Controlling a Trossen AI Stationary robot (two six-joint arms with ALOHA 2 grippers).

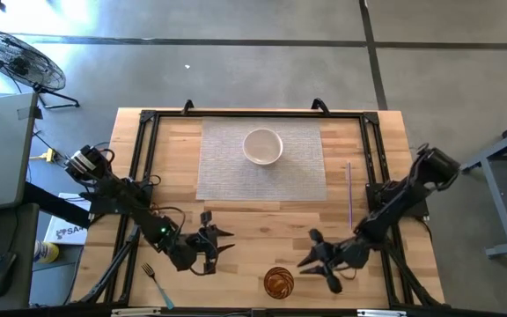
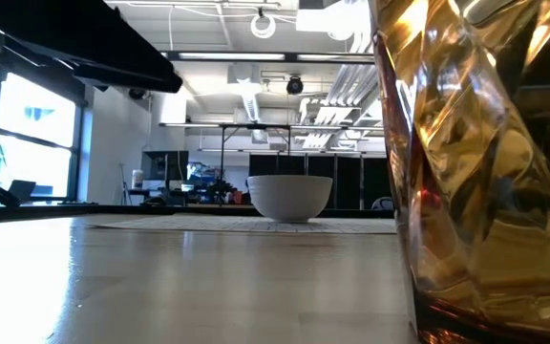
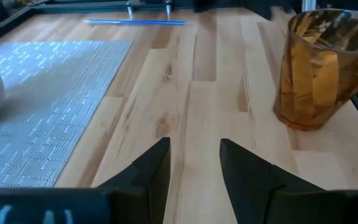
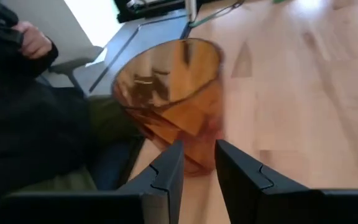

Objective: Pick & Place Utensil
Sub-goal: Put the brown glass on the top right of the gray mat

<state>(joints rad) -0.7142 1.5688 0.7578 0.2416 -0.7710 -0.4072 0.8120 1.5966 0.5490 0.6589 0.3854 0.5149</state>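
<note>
Fingers of the right gripper [image 4: 196, 168] are standing slightly apart, holding nothing, and pointing at the amber glass [image 4: 169, 99] just ahead of them near the tabletop's front edge. Fingers of the left gripper [image 3: 194, 168] are likewise standing apart and gripping nothing, hovering over bare wood toward the front edge, left of the glass.

Neither arm is reaching a utensil yet. A fork [image 1: 155, 280] with a light blue handle is lying near the front left corner, just beside the left gripper [image 1: 209, 242], and a thin purple stick [image 1: 349, 192] is lying along the right edge, close to the mat. Judging by position, the fork looks like the left arm's piece to lift, and the glass its likely destination. To do it well, the gripper should probably be turning so its fingers cross the handle, lowering until the tips are nearly brushing the wood, and closing on the slim handle near its middle so the tines are not tipping it.

The glass [image 1: 279, 283] is faceted, translucent and tapered, so it may be sliding or toppling if bumped. The tabletop [image 1: 253, 233] is pale butcher-block with visible grain, smooth and faintly shiny. A woven grey mat [image 1: 262, 160] is covering the back middle, carrying a glossy white round bowl [image 1: 262, 146]. In the right wrist view a person's hand [image 4: 35, 38] is showing beyond the table.
</note>
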